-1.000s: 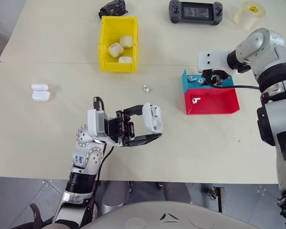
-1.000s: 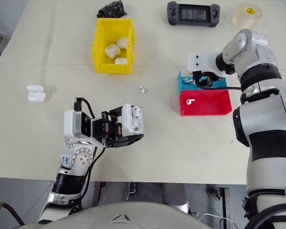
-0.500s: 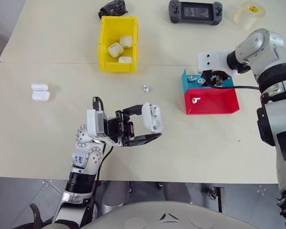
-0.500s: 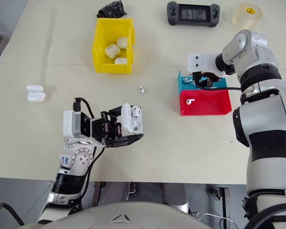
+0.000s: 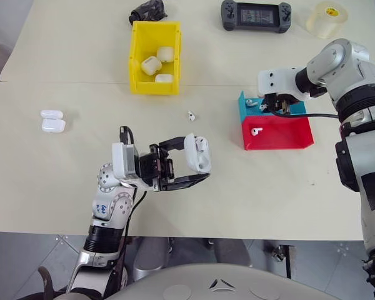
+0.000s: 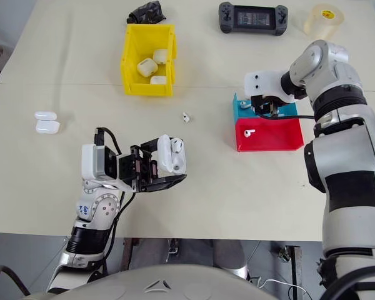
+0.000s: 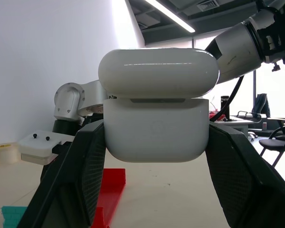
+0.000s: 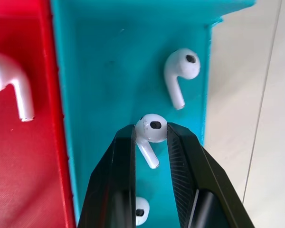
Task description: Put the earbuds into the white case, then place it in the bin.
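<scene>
My right gripper (image 8: 151, 130) pinches an earbud (image 8: 150, 129) in the blue tray (image 8: 109, 57); the white case (image 5: 199, 153), clamped by my left gripper (image 5: 190, 162), waits near-left.

Overhead stereo pair, two close wrist views

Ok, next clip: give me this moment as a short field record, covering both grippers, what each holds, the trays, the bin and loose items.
left gripper: shut on the white case, lid flipped open, held above the table
right gripper: down in the blue tray, fingers pinched on one earbud
blue tray, other contents: two more earbuds
red tray: one earbud inside
yellow bin: three white cases inside
loose on table: one earbud, one case to the robot's left
far edge: game controller, tape roll
</scene>
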